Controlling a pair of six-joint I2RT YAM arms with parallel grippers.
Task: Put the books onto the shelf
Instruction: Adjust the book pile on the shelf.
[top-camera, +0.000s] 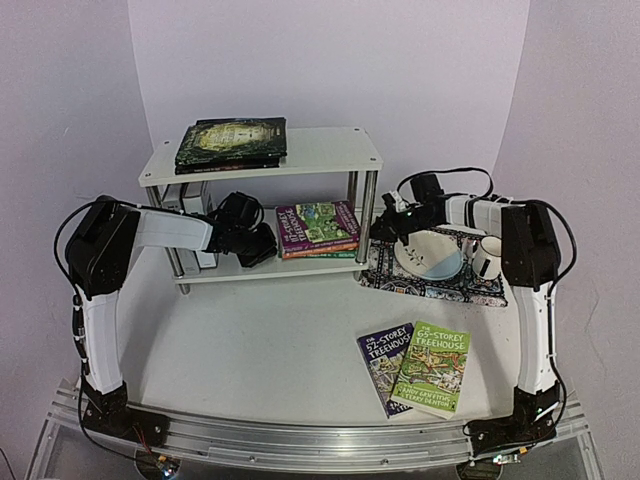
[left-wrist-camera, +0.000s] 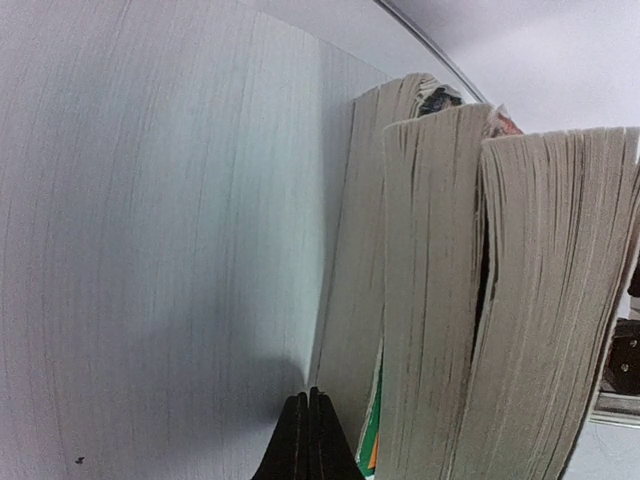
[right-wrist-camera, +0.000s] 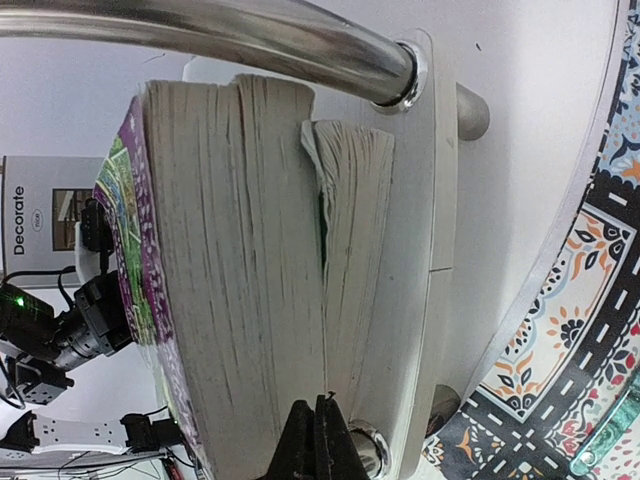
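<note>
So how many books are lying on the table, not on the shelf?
2. The blue book lies on the table at front right, and the green book lies partly on top of it, to its right. No others show.

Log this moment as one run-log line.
left claw: shut, beside lower-shelf stack | right claw: shut, stack's other side | paperbacks: two on table, unshelved

White links; black joints, cables; black left pincer, right pincer
</note>
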